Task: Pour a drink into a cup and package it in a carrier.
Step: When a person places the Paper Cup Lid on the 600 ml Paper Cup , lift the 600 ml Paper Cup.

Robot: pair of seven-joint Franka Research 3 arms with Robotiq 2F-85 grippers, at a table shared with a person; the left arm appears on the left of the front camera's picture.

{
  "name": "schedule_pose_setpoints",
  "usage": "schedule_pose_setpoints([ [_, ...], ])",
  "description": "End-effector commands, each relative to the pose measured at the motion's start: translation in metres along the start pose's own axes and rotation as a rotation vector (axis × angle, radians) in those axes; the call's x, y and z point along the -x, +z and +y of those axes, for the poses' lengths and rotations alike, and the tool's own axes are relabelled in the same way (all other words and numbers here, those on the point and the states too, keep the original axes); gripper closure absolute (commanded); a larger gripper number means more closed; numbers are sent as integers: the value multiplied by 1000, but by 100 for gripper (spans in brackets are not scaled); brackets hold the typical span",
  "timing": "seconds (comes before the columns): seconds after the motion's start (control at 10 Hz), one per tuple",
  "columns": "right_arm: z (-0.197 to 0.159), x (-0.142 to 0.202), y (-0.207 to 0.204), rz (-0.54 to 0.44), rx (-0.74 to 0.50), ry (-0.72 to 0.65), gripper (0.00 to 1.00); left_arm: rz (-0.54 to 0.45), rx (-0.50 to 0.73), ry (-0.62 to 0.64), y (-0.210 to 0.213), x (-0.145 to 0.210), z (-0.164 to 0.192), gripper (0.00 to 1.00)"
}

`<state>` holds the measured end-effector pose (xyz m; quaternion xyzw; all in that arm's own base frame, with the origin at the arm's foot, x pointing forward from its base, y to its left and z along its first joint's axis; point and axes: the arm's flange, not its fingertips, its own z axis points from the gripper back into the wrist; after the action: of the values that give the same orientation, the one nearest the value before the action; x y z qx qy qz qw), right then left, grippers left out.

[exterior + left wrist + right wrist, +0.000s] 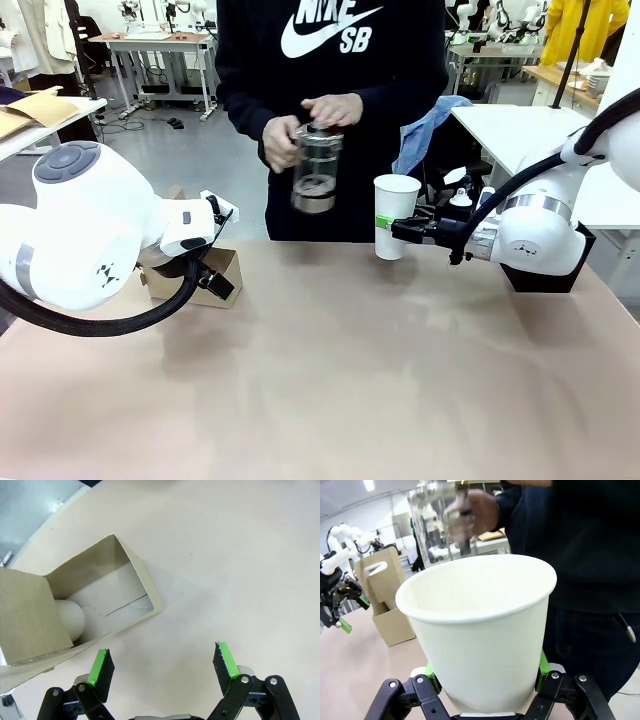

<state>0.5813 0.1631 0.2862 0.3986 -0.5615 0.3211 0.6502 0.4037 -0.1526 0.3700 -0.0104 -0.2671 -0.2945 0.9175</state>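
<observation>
Left gripper (162, 662): jaws wide, empty, just beside carrier (222, 268) near the table's (350, 380) far edge. Bare tabletop right of carrier. Person (330, 60) holds glass press pot (317, 170) aloft; farther right of carrier, right gripper (487, 680) clamps white paper cup (396, 215).

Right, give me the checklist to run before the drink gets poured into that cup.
1. Cup clamped in the right end effector: ok, a pad on each side.
2. Cup upright with no lid: ok.
3. Glass pot over the cup: not ok, the person's hands hold it upright off to one side.
4. Drink in the pot: cannot tell.
5. Left end effector open and clear of the carrier: ok.
</observation>
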Motion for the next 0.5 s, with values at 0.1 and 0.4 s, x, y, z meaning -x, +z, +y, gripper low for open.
schedule_pose_setpoints([
  [0.1, 4, -4, 0, -5, -3, -1, 20, -1, 2, 1, 0, 0, 1, 0],
  [0.4, 4, -4, 0, -5, -3, -1, 20, -1, 2, 1, 0, 0, 1, 0],
])
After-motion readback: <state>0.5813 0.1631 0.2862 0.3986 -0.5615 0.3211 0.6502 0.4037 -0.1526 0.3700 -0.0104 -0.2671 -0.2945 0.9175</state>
